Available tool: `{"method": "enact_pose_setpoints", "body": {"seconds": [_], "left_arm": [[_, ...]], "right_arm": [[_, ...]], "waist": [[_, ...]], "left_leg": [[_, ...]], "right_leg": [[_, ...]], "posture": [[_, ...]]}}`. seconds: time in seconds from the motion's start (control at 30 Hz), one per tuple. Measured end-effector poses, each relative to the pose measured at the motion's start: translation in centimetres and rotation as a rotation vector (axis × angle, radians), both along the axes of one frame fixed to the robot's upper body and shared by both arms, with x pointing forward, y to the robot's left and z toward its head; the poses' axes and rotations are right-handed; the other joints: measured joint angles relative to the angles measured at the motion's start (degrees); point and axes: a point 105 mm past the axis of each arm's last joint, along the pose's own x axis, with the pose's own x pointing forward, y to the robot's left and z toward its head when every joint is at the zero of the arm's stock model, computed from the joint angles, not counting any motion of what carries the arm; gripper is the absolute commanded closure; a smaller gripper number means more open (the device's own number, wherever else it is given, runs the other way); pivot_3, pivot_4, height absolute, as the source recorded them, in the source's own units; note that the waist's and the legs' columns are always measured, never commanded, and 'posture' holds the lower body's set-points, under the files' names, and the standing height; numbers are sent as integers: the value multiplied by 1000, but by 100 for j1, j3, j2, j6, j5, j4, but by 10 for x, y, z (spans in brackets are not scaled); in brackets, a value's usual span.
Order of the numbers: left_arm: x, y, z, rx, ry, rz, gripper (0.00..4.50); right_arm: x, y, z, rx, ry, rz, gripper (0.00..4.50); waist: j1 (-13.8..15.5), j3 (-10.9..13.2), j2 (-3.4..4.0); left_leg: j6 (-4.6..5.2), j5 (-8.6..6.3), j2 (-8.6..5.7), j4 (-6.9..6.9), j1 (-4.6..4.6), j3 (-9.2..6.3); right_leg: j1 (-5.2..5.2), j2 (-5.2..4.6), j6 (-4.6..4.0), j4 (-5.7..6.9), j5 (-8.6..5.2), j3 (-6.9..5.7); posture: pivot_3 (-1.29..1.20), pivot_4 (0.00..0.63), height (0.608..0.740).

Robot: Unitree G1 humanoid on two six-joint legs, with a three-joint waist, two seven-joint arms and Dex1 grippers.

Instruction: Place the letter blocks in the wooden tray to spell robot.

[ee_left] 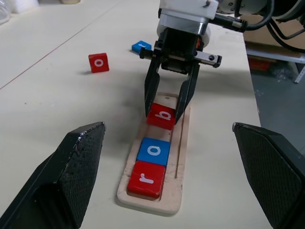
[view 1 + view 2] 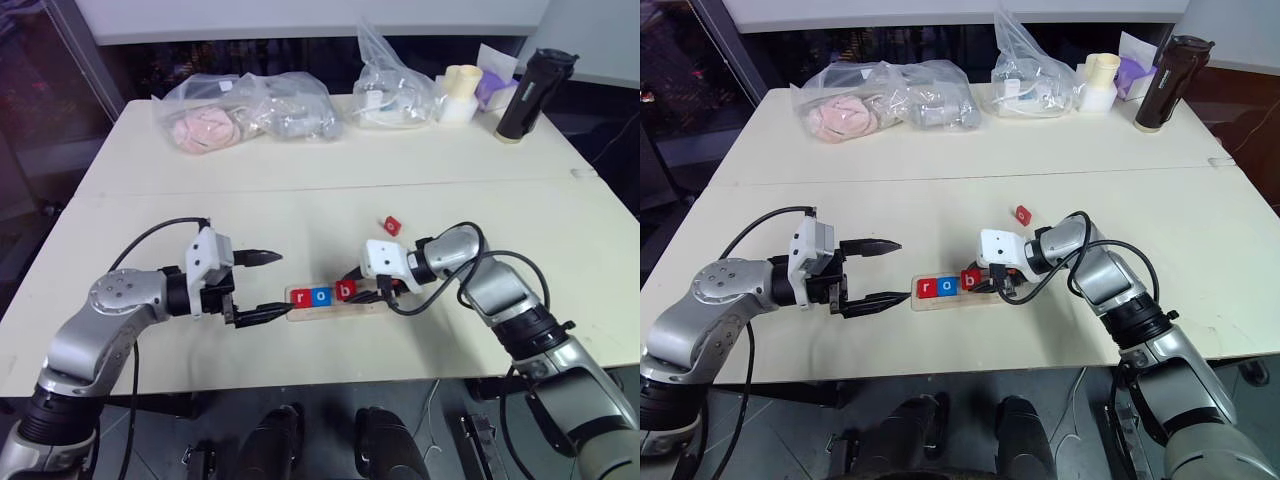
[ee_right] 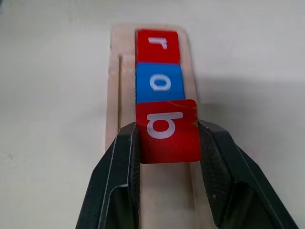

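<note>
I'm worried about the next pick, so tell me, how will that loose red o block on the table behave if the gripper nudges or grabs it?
The red o block looks like a stiff, flat square tile, so it should slide rather than roll. It seems small and probably light. The right gripper pinches a similar b block by its flat sides, so a side grip likely holds.

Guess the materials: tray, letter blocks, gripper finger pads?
Wooden tray: pale unfinished wood, faint grain, matte, rounded edges.
Letter blocks, e.g. red b held by the right gripper: probably painted wood or plastic; smooth semi-gloss faces, white printed letters.
Left gripper fingers: black, pebbled texture, likely rubbery or molded plastic.
</note>
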Motion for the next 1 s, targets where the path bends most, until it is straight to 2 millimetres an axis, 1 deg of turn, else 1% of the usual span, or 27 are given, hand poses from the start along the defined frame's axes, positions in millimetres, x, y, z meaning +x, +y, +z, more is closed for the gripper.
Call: {"method": "enact_pose_setpoints", "body": {"seconds": [0.13, 0.77, 0.83, 0.87, 0.97, 1.0], "left_arm": [[1, 0, 0, -1, -1, 6, 0], [2, 0, 0, -3, -3, 16, 0], [2, 1, 0, -3, -4, 17, 0], [2, 1, 0, -3, -4, 18, 0], [2, 1, 0, -3, -4, 21, 0], [2, 1, 1, -4, -5, 22, 0]], "right_arm": [[-1, 5, -3, 5, 1, 13, 3367], [1, 6, -9, -3, 21, 3, 3367], [1, 6, -9, -2, 19, 5, 2304], [1, 7, -9, -1, 19, 6, 1954], [1, 8, -8, 3, 17, 9, 351], [1, 9, -8, 4, 16, 10, 32]], "waist": [[-7, 0, 0], [-4, 0, 0], [-4, 0, 0], [-4, 0, 0], [-5, 0, 0], [-6, 0, 0]], "left_leg": [[0, 0, 1, 0, 0, 0], [-2, 2, 1, 0, 1, 0], [-2, 1, 1, 0, 1, 0], [-2, 2, 1, 0, 1, 0], [-2, 2, 1, 0, 1, 0], [-3, 2, 1, 0, 1, 0]], "right_leg": [[-1, 2, 0, 1, 0, 0], [-1, 3, -1, 4, 1, 1], [-1, 4, -1, 4, 1, 1], [-1, 3, -1, 4, 1, 1], [-1, 4, -1, 5, 1, 1], [-2, 4, 0, 5, 1, 1]], "posture": [[0, 150, 738], [0, 150, 738], [0, 150, 738], [0, 150, 738], [0, 150, 738], [0, 150, 738]]}}
